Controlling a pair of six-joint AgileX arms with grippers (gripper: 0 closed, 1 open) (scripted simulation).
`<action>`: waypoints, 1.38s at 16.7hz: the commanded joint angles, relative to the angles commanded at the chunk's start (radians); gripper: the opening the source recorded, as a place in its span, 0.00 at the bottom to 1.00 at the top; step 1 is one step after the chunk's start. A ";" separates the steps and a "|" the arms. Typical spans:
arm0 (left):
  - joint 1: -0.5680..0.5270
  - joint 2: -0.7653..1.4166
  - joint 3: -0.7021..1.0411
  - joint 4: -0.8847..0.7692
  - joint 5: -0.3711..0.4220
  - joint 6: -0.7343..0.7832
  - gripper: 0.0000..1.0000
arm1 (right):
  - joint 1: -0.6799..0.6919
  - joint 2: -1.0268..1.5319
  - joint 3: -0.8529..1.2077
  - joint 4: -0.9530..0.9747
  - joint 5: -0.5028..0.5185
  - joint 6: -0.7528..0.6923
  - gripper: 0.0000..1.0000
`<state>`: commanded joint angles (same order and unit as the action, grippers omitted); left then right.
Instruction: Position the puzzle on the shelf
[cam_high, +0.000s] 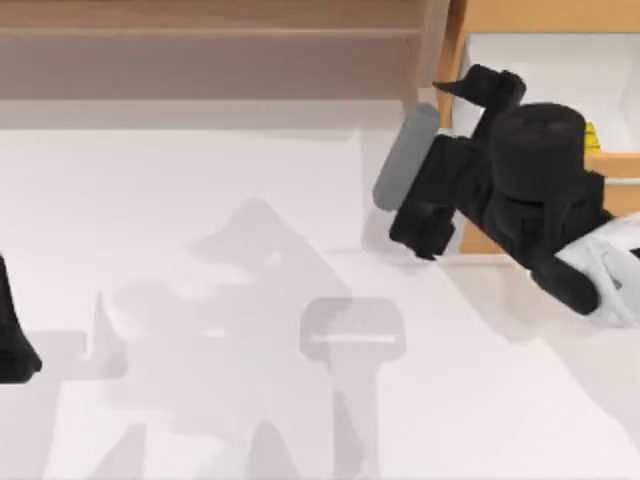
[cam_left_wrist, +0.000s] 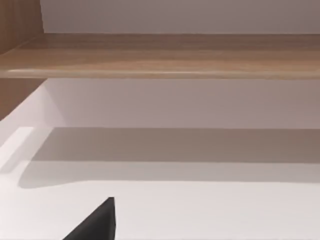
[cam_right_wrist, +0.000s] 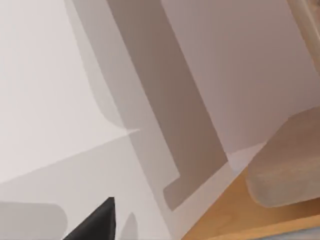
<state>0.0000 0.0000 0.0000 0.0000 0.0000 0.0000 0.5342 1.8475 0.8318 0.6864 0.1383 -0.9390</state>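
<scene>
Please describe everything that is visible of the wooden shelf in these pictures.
The shelf is a long unit of light-brown wood with a faint grain. It runs along the far edge of the table, from the top view's left edge toward the orange-tan cabinet. The left wrist view shows its horizontal board with a rounded front edge, raised above the white tabletop, and an upright side post. Nothing is seen resting on the board.

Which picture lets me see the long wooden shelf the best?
The left wrist view is best: the shelf stretches right across it, showing its flat board and a side post. The top view catches the shelf along the table's far edge, looking down on it. The right wrist view shows just a rounded wooden corner.
</scene>
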 joint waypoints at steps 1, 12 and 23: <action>0.000 0.000 0.000 0.000 0.000 0.000 1.00 | -0.016 0.008 0.081 -0.128 -0.012 0.068 1.00; 0.000 0.000 0.000 0.000 0.000 0.000 1.00 | -0.274 0.257 1.042 -1.497 -0.093 0.775 1.00; 0.000 0.000 0.000 0.000 0.000 0.000 1.00 | -0.398 0.588 1.560 -2.115 -0.115 1.112 1.00</action>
<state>0.0000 0.0000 0.0000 0.0000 0.0000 0.0000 0.1362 2.4351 2.3920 -1.4290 0.0229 0.1729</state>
